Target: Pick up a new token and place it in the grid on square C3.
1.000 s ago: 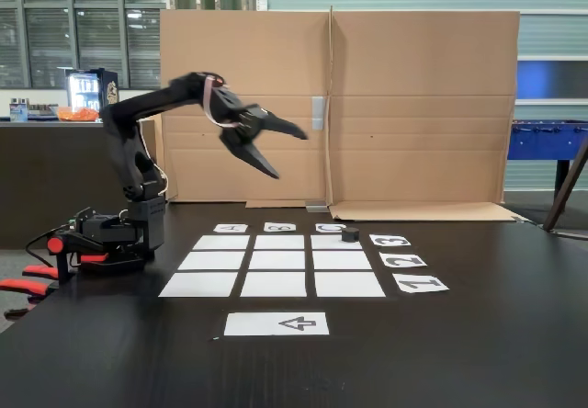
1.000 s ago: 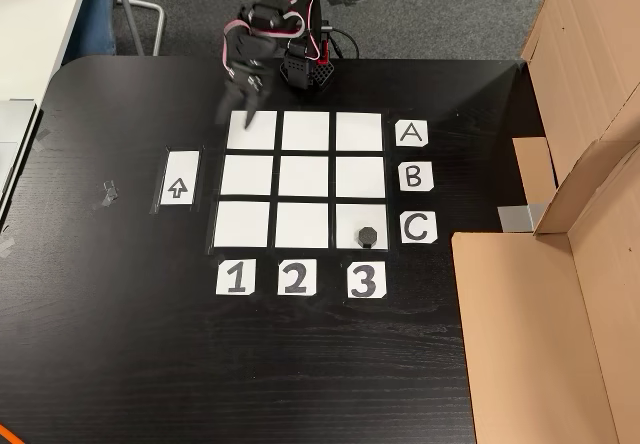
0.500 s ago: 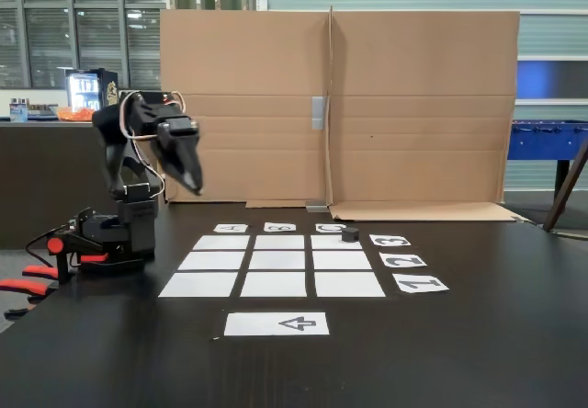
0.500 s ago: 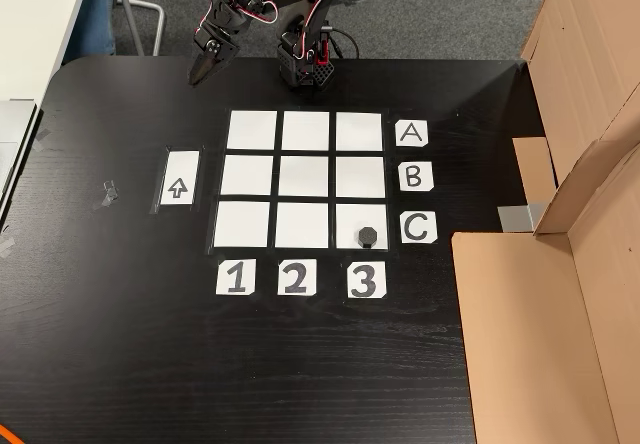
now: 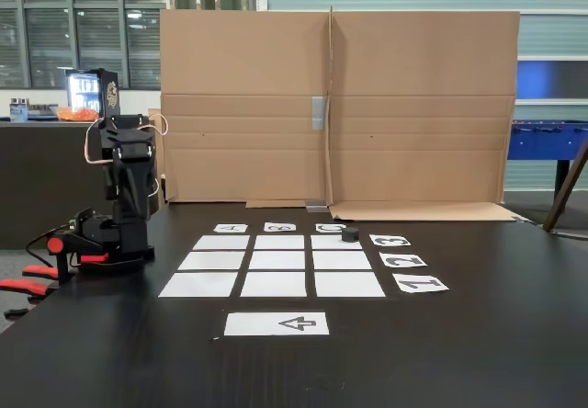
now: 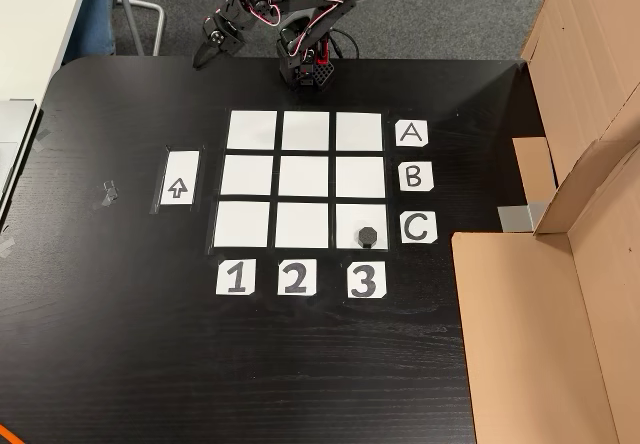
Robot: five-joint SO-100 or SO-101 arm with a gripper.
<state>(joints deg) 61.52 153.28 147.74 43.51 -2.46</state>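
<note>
Dark hexagonal puck token [image 6: 368,235] already sits on white paper square C3 [image 6: 358,216]. Black gripper [image 6: 203,56] folded near its base, its fingers shut on nothing. I'd just park gently.

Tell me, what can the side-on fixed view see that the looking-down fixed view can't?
A fixed view alone shows dark windows and a blue games table. A fixed view alone shows grey carpet floor. Both fixed views show the small dark hexagonal token sitting on white paper square C3, and the folded black robot arm.
</note>
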